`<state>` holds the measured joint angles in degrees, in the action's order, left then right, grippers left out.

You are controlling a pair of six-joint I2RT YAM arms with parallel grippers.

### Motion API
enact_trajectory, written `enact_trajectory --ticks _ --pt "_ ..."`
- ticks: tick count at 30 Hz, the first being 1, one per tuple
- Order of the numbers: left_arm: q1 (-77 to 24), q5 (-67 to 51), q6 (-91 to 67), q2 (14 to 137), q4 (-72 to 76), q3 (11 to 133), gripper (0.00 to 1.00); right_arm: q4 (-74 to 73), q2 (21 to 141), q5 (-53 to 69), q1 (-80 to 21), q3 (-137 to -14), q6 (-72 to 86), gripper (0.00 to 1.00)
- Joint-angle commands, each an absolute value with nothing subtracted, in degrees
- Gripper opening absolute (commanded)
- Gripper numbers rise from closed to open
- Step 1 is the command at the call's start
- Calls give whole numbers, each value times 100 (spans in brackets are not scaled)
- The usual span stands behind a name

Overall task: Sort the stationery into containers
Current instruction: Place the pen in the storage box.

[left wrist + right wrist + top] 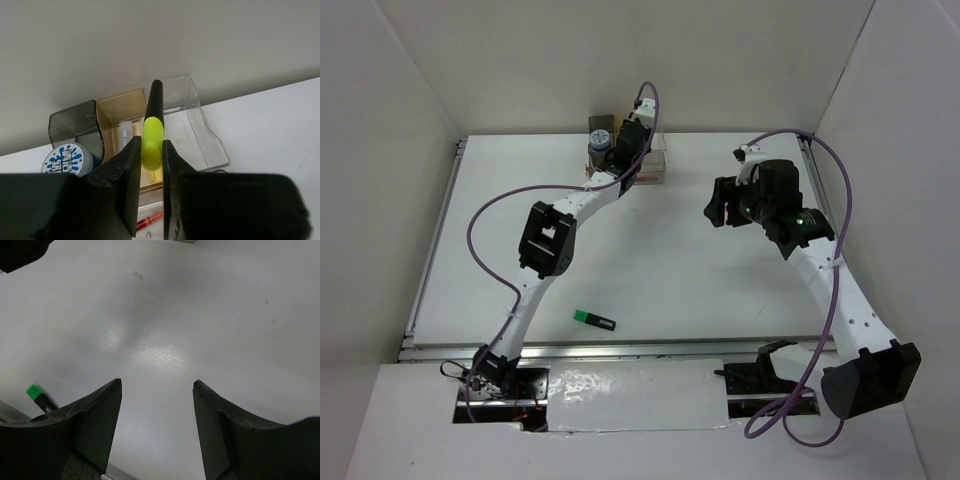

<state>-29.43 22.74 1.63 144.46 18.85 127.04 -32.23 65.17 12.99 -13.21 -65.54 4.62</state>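
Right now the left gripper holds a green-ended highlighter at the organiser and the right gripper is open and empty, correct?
No. The highlighter in the left gripper has a yellow end, as the left wrist view shows. It is at the organiser, and the right gripper is open and empty.

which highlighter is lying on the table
The green-ended highlighter, flat on the table near its front edge; the yellow-ended one is clamped in the left fingers above the organiser.

The organiser is clear, glossy plastic. The highlighter has a smooth, shiny yellow end. The white table is smooth with a soft sheen.
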Motion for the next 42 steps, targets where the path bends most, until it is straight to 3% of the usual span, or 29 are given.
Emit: enact_trajectory --ticks 1,20,22,23,25,26,29,32,37,39,42 --pt "-2857 2128 308 14659 2785 13043 0 -3103 6390 1476 -1257 -6513 396 66" --pt "-2874 1688 500 15697 3366 13649 0 -2927 6381 1863 -1028 -6170 343 64" --pt "-2892 1688 562 15820 3454 13719 7 -2909 6389 1907 -1002 -6135 343 64" --pt "-2892 1688 554 15890 3472 13781 20 -2909 6390 1916 -976 -6135 325 64" --pt "-2892 1687 580 15952 3480 13842 30 -2909 6407 1925 -958 -6108 316 64" --pt "-2883 1679 589 16004 3489 13869 43 -2918 6399 1934 -958 -6108 308 64" --pt "-2857 1574 484 15961 3480 13904 63 -2927 6416 1934 -940 -6108 281 64" --pt "-2839 1451 317 15751 3419 13887 72 -2927 6407 1934 -914 -6135 272 63" --pt "-2629 898 -438 14359 2998 13274 74 -2927 6381 1934 -914 -6135 272 63" --pt "-2366 -189 -449 13705 2692 12658 74 -2927 6363 1934 -905 -6135 272 63" --pt "-1786 -2377 -693 12658 499 12711 69 -2927 6389 1934 -879 -6135 272 63"
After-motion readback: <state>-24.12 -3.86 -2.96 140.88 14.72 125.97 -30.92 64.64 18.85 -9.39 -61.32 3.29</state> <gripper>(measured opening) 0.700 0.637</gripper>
